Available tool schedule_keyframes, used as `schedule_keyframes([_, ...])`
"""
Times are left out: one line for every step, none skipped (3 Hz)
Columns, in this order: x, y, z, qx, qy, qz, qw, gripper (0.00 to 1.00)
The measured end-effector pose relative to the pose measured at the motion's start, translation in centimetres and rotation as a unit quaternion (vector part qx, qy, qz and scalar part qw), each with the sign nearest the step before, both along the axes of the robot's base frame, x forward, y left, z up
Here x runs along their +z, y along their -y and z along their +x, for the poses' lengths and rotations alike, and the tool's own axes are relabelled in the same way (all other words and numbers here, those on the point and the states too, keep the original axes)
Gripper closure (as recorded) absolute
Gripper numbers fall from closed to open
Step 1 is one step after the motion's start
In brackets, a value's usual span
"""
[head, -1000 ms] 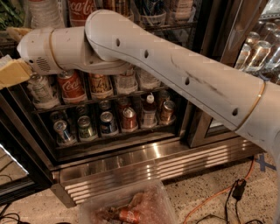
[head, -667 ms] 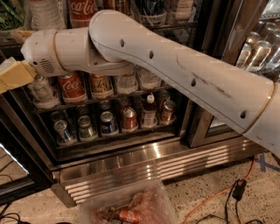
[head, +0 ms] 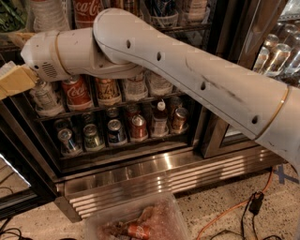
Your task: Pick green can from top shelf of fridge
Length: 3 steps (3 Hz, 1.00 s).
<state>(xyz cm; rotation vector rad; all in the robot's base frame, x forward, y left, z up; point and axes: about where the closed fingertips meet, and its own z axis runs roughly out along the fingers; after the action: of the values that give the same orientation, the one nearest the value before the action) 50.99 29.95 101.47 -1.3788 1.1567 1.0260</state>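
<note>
My white arm (head: pixel 178 70) reaches across the front of the fridge (head: pixel 154 180) from the right. My gripper (head: pixel 10 80) is at the far left edge, in front of the left side of the shelves, and it is partly cut off by the frame. A green object with pale markings (head: pixel 10 16) shows in the top left corner, above the gripper; it may be the green can, but most of it is cut off. The top shelf (head: pixel 187 27) is a dark wire rack holding a Coca-Cola can (head: pixel 86 11).
Lower racks hold red Coca-Cola cans (head: pixel 76 91), short cans (head: pixel 115 131) and small bottles (head: pixel 160 119). A clear plastic bin (head: pixel 140 220) with a red can lies on the floor in front. An orange cable (head: pixel 225 211) runs at the right. A second door with cans (head: pixel 281 47) stands at the right.
The arm has shifted only very slightly. The cans on the racks have not moved.
</note>
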Motion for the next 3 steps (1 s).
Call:
schedule_keyframes([0.7,-0.4,0.8,-0.004,0.014,0.019,0.9997,0.00])
schedule_keyframes([1.7,-0.3,1.5,-0.022,0.021,0.032,0.9990,0.00])
schedule_keyframes([2.3,0.0,1.8,-0.037,0.023,0.039,0.9983,0.00])
